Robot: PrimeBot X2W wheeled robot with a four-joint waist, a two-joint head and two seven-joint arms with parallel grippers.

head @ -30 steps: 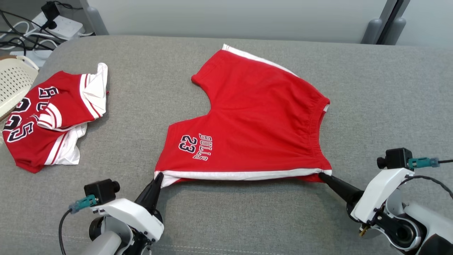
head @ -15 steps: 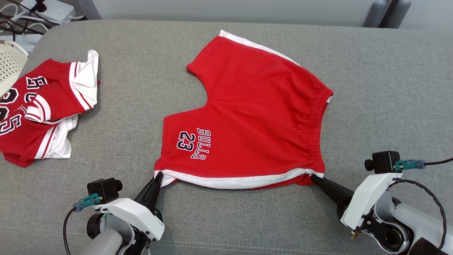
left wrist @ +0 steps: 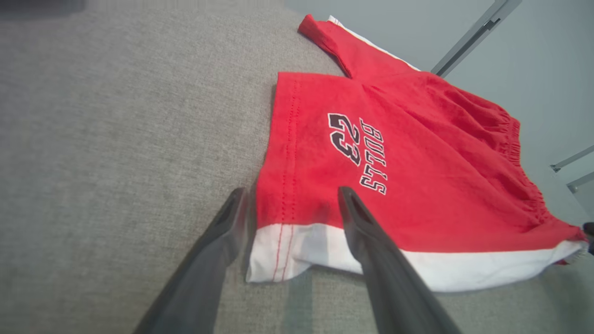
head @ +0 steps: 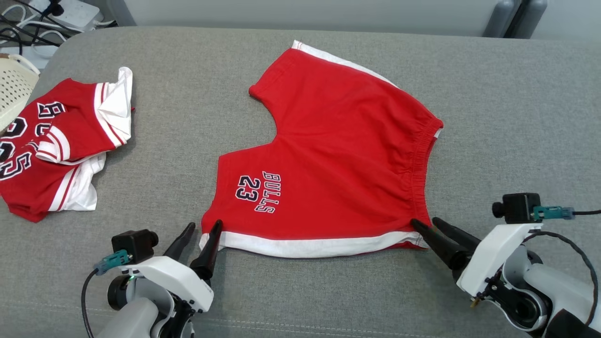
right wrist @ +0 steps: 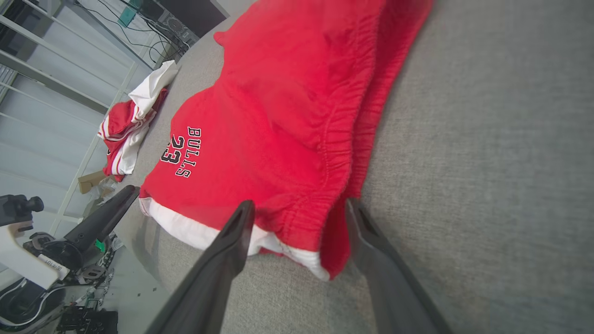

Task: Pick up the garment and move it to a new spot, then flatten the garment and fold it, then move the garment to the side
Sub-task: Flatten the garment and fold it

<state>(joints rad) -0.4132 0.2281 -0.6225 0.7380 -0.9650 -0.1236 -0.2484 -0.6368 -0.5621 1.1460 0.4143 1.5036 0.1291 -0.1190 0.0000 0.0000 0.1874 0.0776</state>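
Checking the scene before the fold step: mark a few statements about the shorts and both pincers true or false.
1. The left pincer and right pincer are both open. True.
2. The red shorts hang in the air. False: they lie spread on the grey surface.
3. The shorts read BULLS 23. True.
4. A crumpled jersey lies right of the shorts. False: it lies to their left, near a cream basket.
5. The elastic waistband is at the left pincer. False: it is at the right pincer.

Red shorts (head: 328, 155) flat; left end effector (head: 205, 224), right end effector (head: 423, 220) spread
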